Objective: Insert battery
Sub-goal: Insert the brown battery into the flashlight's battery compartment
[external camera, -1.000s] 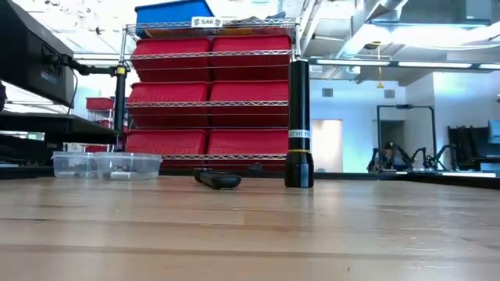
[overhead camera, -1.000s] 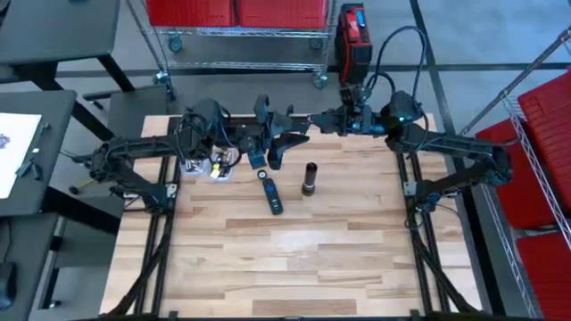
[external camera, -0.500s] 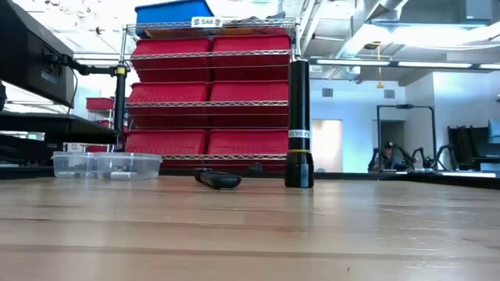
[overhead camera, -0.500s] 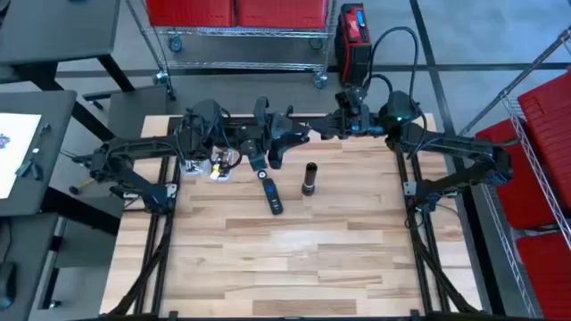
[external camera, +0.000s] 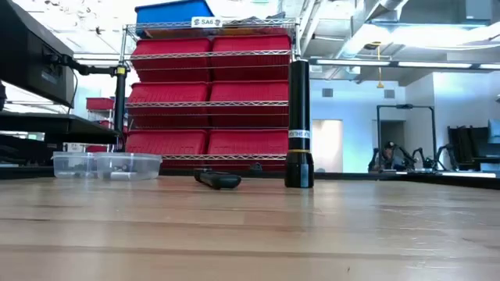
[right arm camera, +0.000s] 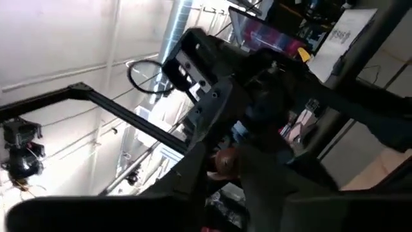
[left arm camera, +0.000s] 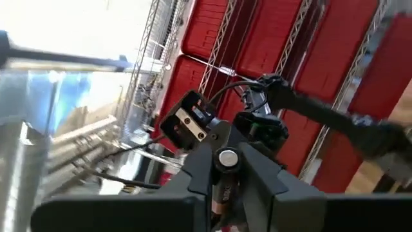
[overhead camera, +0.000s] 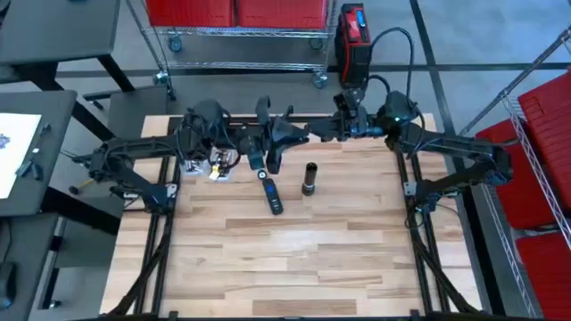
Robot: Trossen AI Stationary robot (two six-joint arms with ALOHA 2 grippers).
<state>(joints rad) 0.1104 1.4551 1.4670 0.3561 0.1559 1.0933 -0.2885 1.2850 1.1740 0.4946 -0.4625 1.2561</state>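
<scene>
Both arms are raised above the far edge of the table (overhead camera: 294,259), their grippers meeting tip to tip near its middle. The left gripper (overhead camera: 287,135) is closed on a battery (left arm camera: 223,169), which sits between its two fingers (left arm camera: 196,174) with one round end facing the wrist camera. In the right wrist view, the right gripper (right arm camera: 222,169) is also closed on the battery's other end, a brownish round tip between its fingers (right arm camera: 193,171), with the left arm's wrist directly opposite. The battery is therefore held in the air between the two grippers, well above the tabletop. The flashlight body (overhead camera: 309,178) stands upright on the table, nearer the front than the grippers and apart from them. A long dark device like a remote lies flat just beside it, toward the left arm. A clear plastic container (overhead camera: 217,168) rests under the left arm.
</scene>
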